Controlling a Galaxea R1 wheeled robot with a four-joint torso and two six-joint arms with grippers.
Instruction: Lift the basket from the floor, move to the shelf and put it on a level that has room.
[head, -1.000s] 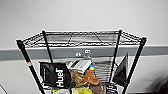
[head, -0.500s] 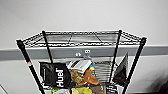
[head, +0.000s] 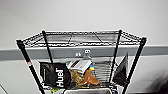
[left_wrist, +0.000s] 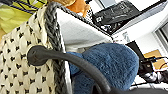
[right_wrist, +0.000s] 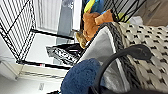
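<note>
The basket (left_wrist: 22, 67) is cream, woven, with a dotted hole pattern, a dark braided rim and a pale lining. It is up off the floor, right in front of the shelf (head: 82, 42). Its rim (head: 87, 91) shows at the head view's lower edge. A blue fluffy thing (left_wrist: 110, 62) lies inside it. One dark handle (left_wrist: 62, 58) runs into my left gripper (left_wrist: 110, 90), the other handle (right_wrist: 120, 56) into my right gripper (right_wrist: 100, 90). The top level (head: 82, 38) is a bare black wire grid with a low rim.
The tier below holds a black Huel bag (head: 56, 76), an orange soft toy (head: 88, 77), a white packet (head: 80, 65) and a dark pouch (head: 122, 70). A grey-white wall (head: 82, 15) stands behind the shelf.
</note>
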